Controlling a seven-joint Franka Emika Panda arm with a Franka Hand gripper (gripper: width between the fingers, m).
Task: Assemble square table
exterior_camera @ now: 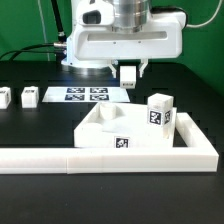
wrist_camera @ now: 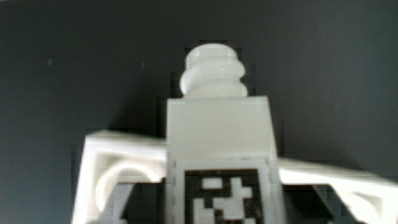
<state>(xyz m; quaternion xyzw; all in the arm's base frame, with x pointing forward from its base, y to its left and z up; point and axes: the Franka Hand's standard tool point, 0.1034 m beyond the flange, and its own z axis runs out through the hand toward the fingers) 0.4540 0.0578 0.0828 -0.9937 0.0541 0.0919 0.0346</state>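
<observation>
Bracing the square slab (exterior_camera: 100, 133) flat on the table, against the inner corner of the L-shaped rail (exterior_camera: 40, 158), tag side facing the rail's long arm. Judged purpose: stopping the slab from sliding or turning while legs are being screwed in.

Showing one standing leg block (exterior_camera: 160, 110) upright at the slab corner nearest the rail's short arm; not possible to tell whether fully seated.

Carrying a held leg block (exterior_camera: 130, 73) in the gripper (exterior_camera: 131, 78), fingers clamping its two sides. Threaded tip (wrist_camera: 214, 68) projecting clear past the grip in the wrist view, presumably keeping the screw end free for a socket.

Hanging that gripper above the table, on the far side of the slab from the rail's long arm. Placing the slab between gripper and long arm, lower than the fingertips and apart from them, no socket under the held block.

Parking two loose leg blocks (exterior_camera: 28, 97) beyond the rail's long arm toward the exterior view's left, near the marker board (exterior_camera: 85, 95), probably awaiting pickup.
</observation>
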